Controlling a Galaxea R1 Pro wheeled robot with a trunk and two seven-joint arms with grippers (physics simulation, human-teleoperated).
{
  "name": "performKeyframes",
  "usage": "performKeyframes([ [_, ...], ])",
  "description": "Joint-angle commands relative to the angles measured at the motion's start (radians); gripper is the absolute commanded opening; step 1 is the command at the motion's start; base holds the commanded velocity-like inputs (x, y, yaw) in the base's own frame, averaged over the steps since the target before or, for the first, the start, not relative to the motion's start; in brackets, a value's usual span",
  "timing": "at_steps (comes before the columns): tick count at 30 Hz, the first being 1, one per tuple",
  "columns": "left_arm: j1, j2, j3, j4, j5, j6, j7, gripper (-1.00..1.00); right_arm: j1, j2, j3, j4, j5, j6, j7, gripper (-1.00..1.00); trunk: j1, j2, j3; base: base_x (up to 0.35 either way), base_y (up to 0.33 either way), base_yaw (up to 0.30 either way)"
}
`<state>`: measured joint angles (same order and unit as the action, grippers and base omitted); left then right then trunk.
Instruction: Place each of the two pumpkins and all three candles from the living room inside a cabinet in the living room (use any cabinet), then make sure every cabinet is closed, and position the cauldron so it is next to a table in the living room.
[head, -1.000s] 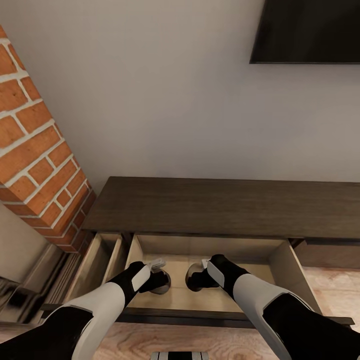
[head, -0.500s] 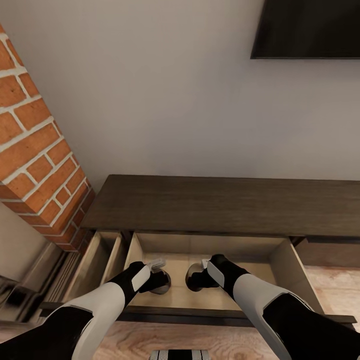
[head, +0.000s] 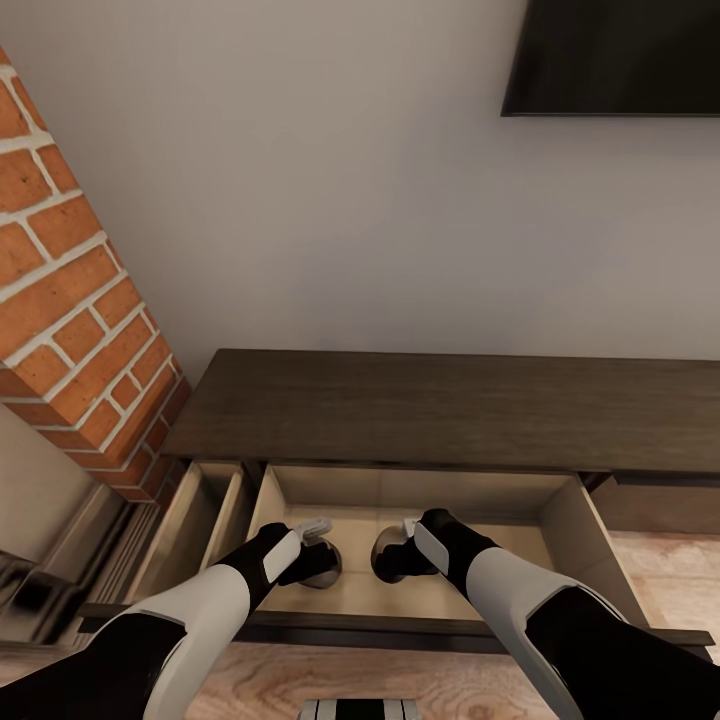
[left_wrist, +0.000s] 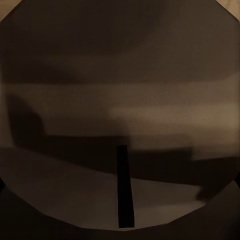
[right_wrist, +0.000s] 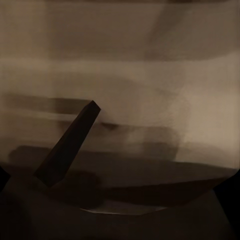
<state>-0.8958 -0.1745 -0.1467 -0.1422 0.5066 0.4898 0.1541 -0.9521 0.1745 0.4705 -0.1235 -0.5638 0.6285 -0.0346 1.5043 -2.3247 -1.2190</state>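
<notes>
Below the wall-mounted dark screen (head: 615, 58), the cabinet (head: 440, 410) runs long and low along the wall, its long axis left to right, with a wide drawer (head: 565, 520) pulled out toward the robot and a narrower one (head: 190, 525) open beside the brick column (head: 70, 320). Both arms reach down into the wide drawer's pale wood interior. The left gripper (head: 318, 545) sits over a grey-brown candle (head: 325, 568), and the right gripper (head: 398, 545) over a second candle (head: 385, 560); the two candles are held near each other over the drawer floor, apart, each mostly hidden under its gripper. How far the fingers are spread cannot be told from the head view. Both wrist views are dim and blurred at very close range: the left shows a round pale top with a thin dark upright wick (left_wrist: 125, 192), the right a slanted dark wick (right_wrist: 70, 145). The drawer's front edge cuts across both forearms.
</notes>
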Motion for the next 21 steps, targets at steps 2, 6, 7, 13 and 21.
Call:
performKeyframes([
  [2, 0.000, 0.000, -0.007, -0.002, 0.010, 0.004, 0.007, -1.00, -0.001, 0.000, 0.005, -0.001, -0.007, 0.003, -0.004, -1.00, 0.000, 0.000, -0.001, 0.000, 0.000, 0.000],
  [6, 0.000, 0.000, -0.007, -0.003, 0.010, 0.004, 0.007, -1.00, -0.001, 0.000, 0.005, -0.001, -0.007, 0.003, -0.004, 1.00, 0.000, 0.000, -0.001, 0.000, 0.000, 0.000],
  [7, 0.000, 0.000, -0.007, -0.004, 0.010, 0.004, 0.007, -1.00, -0.001, 0.000, 0.005, -0.001, -0.007, 0.003, -0.004, 1.00, 0.000, 0.000, -0.001, 0.000, 0.000, 0.000],
  [13, 0.000, 0.000, -0.007, -0.005, 0.010, 0.004, 0.007, -1.00, -0.001, 0.000, 0.005, -0.001, -0.007, 0.004, -0.004, 1.00, 0.000, 0.000, -0.001, 0.000, 0.000, 0.000],
  [21, 0.000, 0.000, -0.007, -0.007, 0.010, 0.005, 0.007, -1.00, -0.001, 0.000, 0.005, -0.001, -0.007, 0.004, -0.004, 1.00, 0.000, 0.000, -0.001, 0.000, 0.000, 0.000],
])
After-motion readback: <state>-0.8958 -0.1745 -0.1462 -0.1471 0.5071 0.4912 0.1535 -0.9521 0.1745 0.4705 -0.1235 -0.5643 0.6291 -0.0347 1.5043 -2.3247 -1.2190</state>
